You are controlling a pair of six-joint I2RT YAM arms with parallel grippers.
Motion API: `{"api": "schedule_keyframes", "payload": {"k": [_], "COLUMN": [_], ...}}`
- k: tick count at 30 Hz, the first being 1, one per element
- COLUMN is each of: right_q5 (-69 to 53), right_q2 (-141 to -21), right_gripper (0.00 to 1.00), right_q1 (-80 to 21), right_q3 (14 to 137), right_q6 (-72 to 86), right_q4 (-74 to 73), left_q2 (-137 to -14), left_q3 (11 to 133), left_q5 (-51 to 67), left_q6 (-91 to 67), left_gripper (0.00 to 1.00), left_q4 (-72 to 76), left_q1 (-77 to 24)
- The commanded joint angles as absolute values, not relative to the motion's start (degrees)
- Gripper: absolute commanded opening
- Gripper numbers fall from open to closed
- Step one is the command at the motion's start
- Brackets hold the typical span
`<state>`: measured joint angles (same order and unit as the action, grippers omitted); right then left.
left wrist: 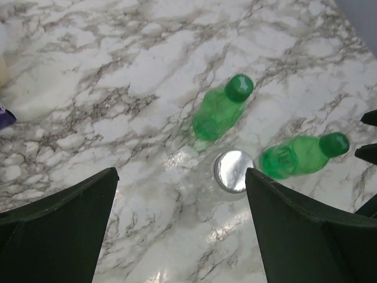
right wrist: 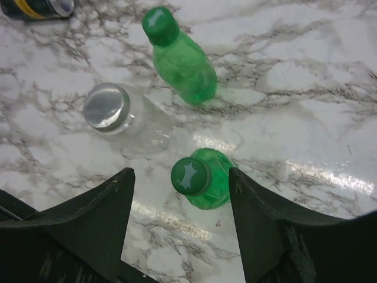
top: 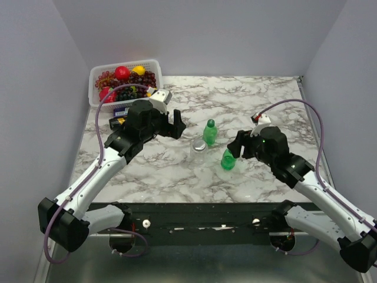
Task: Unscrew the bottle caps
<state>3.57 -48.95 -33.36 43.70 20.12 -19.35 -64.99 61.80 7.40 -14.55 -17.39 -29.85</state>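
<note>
Near the middle of the marble table (top: 177,171) three bottles stand upright and close together, each with its cap on: a far green bottle (top: 210,133), a clear bottle (top: 198,145) just beside it, and a near green bottle (top: 228,160). The right wrist view shows the far dark green cap (right wrist: 160,25), the silvery cap (right wrist: 106,107) and the near dark green cap (right wrist: 190,175). The right pincer (top: 235,143) hovers open over the near green bottle, with that cap just ahead of its two fingers. They seem not to touch it, though the angle makes this hard to judge. The left pincer (top: 175,124) is also open, above the table to the left of the bottles and apart from them. At the far left corner sits a basket (top: 93,82) of fruit, with a dark can (right wrist: 35,7) lying near it.
</note>
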Motion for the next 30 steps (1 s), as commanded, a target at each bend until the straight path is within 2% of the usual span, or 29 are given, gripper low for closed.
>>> {"api": "schedule_keyframes", "payload": {"k": [1, 10, 22, 30], "right_q5": [17.1, 18.8, 24.8, 25.7], "right_q2": [-49.5, -51.5, -58.8, -60.5], "right_gripper": [0.72, 0.66, 0.65, 0.59], "right_q1": [-37.1, -41.7, -46.1, -46.3], "right_q3": [43.2, 44.0, 47.7, 46.9], "right_q6": [22.0, 22.2, 22.3, 22.0], "right_q4": [-25.2, -26.5, -28.7, -26.2], "left_q2": [-61.8, -61.1, -61.3, -61.1], "left_q3": [57.1, 56.6, 57.0, 57.1], "left_q5": [7.1, 8.7, 8.3, 8.5], "left_q6": [-12.0, -12.2, -12.5, -12.5], "left_gripper": [0.99, 0.99, 0.99, 0.99], "left_q4": [-17.1, -16.0, -16.7, -16.7], "left_q1": [-32.6, -33.7, -33.8, -34.3]}}
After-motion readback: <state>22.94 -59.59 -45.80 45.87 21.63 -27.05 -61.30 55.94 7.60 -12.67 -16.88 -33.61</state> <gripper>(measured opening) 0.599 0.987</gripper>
